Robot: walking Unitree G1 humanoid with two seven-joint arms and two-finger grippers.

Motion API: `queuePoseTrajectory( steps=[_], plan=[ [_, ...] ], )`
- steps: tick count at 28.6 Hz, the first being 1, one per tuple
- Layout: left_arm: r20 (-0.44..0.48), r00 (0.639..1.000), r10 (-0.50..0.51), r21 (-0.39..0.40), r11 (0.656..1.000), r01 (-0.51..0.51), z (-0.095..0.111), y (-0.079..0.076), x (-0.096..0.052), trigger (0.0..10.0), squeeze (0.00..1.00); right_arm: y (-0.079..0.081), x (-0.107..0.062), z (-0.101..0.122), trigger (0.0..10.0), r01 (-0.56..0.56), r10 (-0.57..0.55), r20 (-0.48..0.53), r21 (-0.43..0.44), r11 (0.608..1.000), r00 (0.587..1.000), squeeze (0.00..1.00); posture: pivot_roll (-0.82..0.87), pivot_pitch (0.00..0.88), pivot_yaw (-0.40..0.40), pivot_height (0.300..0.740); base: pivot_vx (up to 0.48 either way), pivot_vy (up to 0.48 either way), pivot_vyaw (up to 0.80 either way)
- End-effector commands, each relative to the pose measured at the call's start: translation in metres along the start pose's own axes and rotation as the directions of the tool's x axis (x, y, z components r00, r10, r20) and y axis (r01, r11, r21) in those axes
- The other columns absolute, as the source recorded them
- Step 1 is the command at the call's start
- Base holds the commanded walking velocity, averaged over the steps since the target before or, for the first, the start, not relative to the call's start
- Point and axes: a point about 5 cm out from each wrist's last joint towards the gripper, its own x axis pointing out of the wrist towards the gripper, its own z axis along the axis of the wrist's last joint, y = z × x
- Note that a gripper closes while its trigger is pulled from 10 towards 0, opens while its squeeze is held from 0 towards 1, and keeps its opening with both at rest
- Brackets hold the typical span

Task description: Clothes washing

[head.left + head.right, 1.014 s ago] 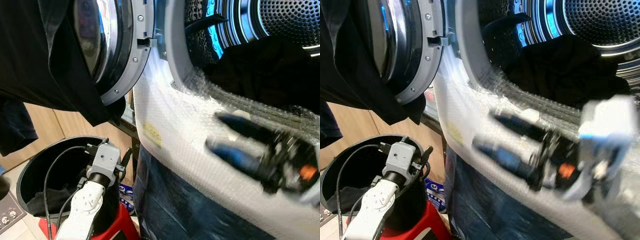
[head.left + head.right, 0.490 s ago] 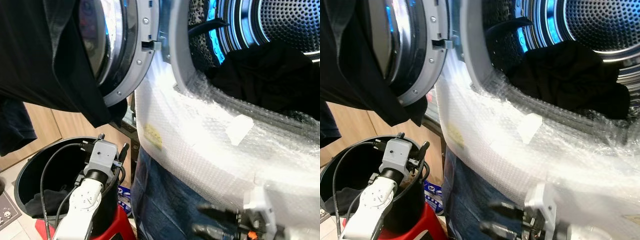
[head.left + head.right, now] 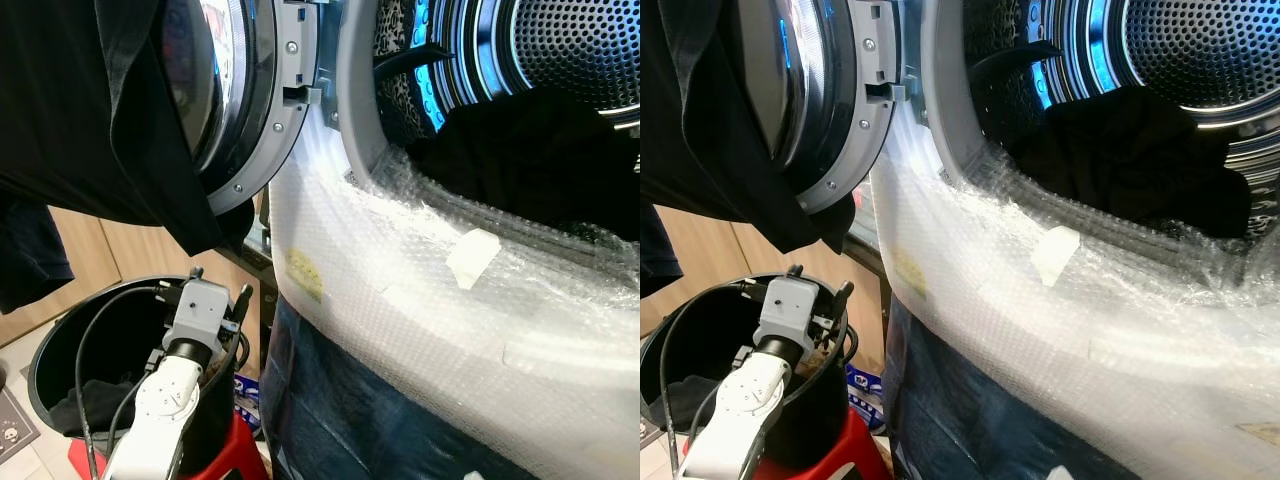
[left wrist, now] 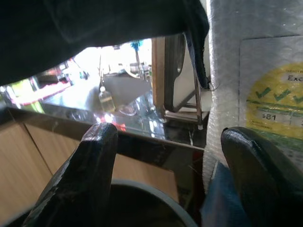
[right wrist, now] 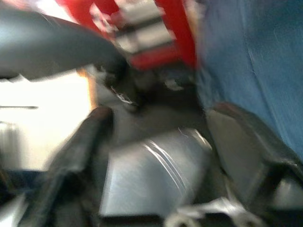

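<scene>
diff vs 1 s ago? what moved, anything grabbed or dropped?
The right claw pulled back from the bubble-wrapped washer rim and dropped low, past the blue cover; it is open and empty, nothing grabbed or released. Unchanged: the left claw open over the black bin, the dark clothes in the drum, the dark garment draped on the open door.

Background: light wood cabinet panels (image 3: 110, 255) run along the left, topped by a dark glossy bench (image 4: 142, 125) that reflects bright light. Pale tiled floor (image 3: 30, 465) at lower left. Chopping boards stand in a rack on the bench.
</scene>
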Motion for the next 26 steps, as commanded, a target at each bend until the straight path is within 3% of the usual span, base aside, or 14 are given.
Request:
queuePoseTrajectory(
  steps=[1, 3, 8, 12, 13, 14, 16, 19, 21, 22, 23, 24, 26],
  plan=[
    [-0.002, 1.000, 0.021, -0.038, 0.999, -0.021, 0.003, 0.003, 0.003, 10.0, 0.00, -0.009, 0.003, -0.008, 10.0, 0.077, -0.076, -0.021, 0.007, 0.997, 0.997, 1.00, 0.07, 0.000, -0.071, 0.740, 0.000, 0.000, 0.00],
    [0.008, 1.000, 0.029, -0.027, 0.999, -0.029, 0.006, 0.006, 0.005, 10.0, 0.00, -0.014, 0.019, -0.019, 10.0, 0.186, -0.183, -0.035, 0.095, 0.978, 0.982, 1.00, 0.06, 0.000, -0.068, 0.740, 0.000, 0.000, 0.00],
    [-0.006, 1.000, 0.024, -0.022, 0.999, -0.025, 0.002, 0.005, 0.004, 10.0, 0.00, -0.021, 0.029, -0.037, 10.0, 0.322, -0.304, -0.126, 0.170, 0.931, 0.944, 1.00, 0.06, 0.000, -0.064, 0.740, 0.000, 0.000, 0.00],
    [-0.023, 0.999, 0.032, -0.037, 0.999, -0.033, 0.001, 0.006, 0.002, 10.0, 0.00, -0.023, 0.028, -0.056, 10.0, 0.407, -0.368, -0.238, 0.142, 0.902, 0.899, 1.00, 0.07, 0.000, -0.062, 0.740, 0.000, 0.000, 0.00],
    [-0.036, 0.999, 0.041, -0.055, 0.998, -0.043, -0.001, 0.007, 0.001, 10.0, 0.00, -0.024, 0.027, -0.063, 10.0, 0.443, -0.398, -0.284, 0.115, 0.889, 0.872, 0.77, 0.07, 0.000, -0.059, 0.740, 0.000, 0.000, 0.00],
    [-0.057, 0.997, 0.058, -0.083, 0.995, -0.063, -0.004, 0.010, -0.002, 10.0, 0.00, -0.026, 0.024, -0.072, 10.0, 0.514, -0.455, -0.335, 0.114, 0.850, 0.825, 0.00, 0.06, 0.000, -0.056, 0.740, 0.000, 0.000, 0.00],
    [-0.079, 0.994, 0.072, -0.103, 0.991, -0.080, -0.008, 0.012, -0.004, 10.0, 0.00, -0.027, 0.023, -0.076, 10.0, 0.574, -0.495, -0.370, 0.142, 0.806, 0.786, 0.00, 0.06, 0.000, -0.055, 0.740, 0.000, 0.000, 0.00],
    [-0.095, 0.991, 0.096, -0.113, 0.988, -0.107, -0.010, 0.015, -0.005, 10.0, 0.00, -0.025, 0.027, -0.076, 10.0, 0.580, -0.500, -0.376, 0.139, 0.802, 0.781, 0.00, 0.07, 0.000, -0.054, 0.740, 0.000, 0.000, 0.00],
    [-0.143, 0.976, 0.163, -0.155, 0.971, -0.184, -0.015, 0.022, -0.009, 10.0, 0.00, -0.026, 0.028, -0.077, 10.0, 0.629, -0.532, -0.384, 0.194, 0.753, 0.755, 0.00, 0.07, 0.000, -0.054, 0.740, 0.000, 0.000, 0.00],
    [-0.143, 0.976, 0.163, -0.155, 0.971, -0.184, -0.015, 0.022, -0.009, 10.0, 0.00, -0.026, 0.028, -0.077, 10.0, 0.629, -0.532, -0.384, 0.194, 0.753, 0.755, 0.00, 0.07, 0.000, -0.054, 0.740, 0.000, 0.000, 0.00],
    [-0.179, 0.962, 0.208, -0.235, 0.940, -0.247, -0.018, 0.026, -0.010, 10.0, 0.00, -0.028, 0.026, -0.077, 10.0, 0.671, -0.564, -0.398, 0.216, 0.709, 0.724, 0.00, 0.08, 0.000, -0.058, 0.740, 0.000, 0.000, 0.00],
    [-0.193, 0.953, 0.235, -0.258, 0.925, -0.280, -0.019, 0.029, -0.010, 10.0, 0.00, -0.031, 0.024, -0.077, 10.0, 0.702, -0.588, -0.406, 0.238, 0.671, 0.699, 1.00, 0.08, 0.000, -0.058, 0.740, 0.000, 0.000, 0.00],
    [-0.207, 0.944, 0.255, -0.255, 0.918, -0.304, -0.018, 0.034, -0.010, 10.0, 0.00, -0.033, 0.022, -0.078, 10.0, 0.737, -0.610, -0.425, 0.274, 0.618, 0.669, 1.00, 0.09, 0.000, -0.058, 0.740, 0.000, 0.000, 0.00]
  ],
)
